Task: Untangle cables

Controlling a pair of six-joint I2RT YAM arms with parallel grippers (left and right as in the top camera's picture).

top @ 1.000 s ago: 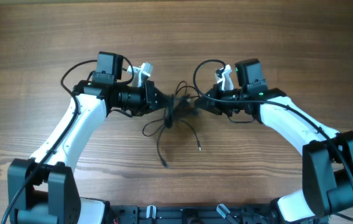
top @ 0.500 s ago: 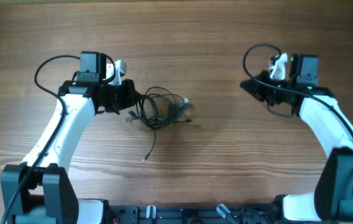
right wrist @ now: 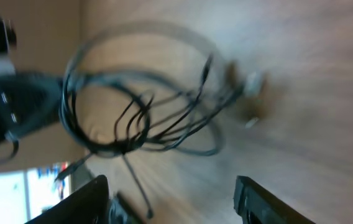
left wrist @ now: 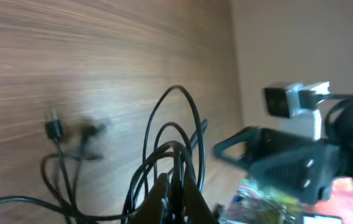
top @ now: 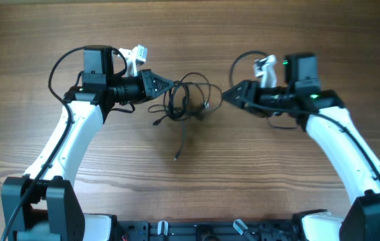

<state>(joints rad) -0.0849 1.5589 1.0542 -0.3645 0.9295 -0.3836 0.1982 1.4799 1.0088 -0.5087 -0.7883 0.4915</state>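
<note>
The cables point(top: 188, 100) form one tangled bundle of thin black loops near the table's middle, with a loose plug end point(top: 176, 156) trailing toward the front. My left gripper point(top: 168, 86) is shut on several strands at the bundle's left side; in the left wrist view the closed fingers point(left wrist: 164, 198) pinch the cables point(left wrist: 178, 127) between them. My right gripper point(top: 227, 96) stands open just right of the bundle, with nothing between its fingers. In the right wrist view the cables point(right wrist: 140, 107) hang blurred ahead of the open right gripper point(right wrist: 173, 202).
The wooden table point(top: 277, 40) carries nothing else. The robot's base rail point(top: 197, 231) runs along the front edge. Thick black arm wires loop above each wrist point(top: 59, 63).
My right gripper has opened and swung back left to the bundle. My left gripper has carried the bundle rightward and slightly toward the back.
</note>
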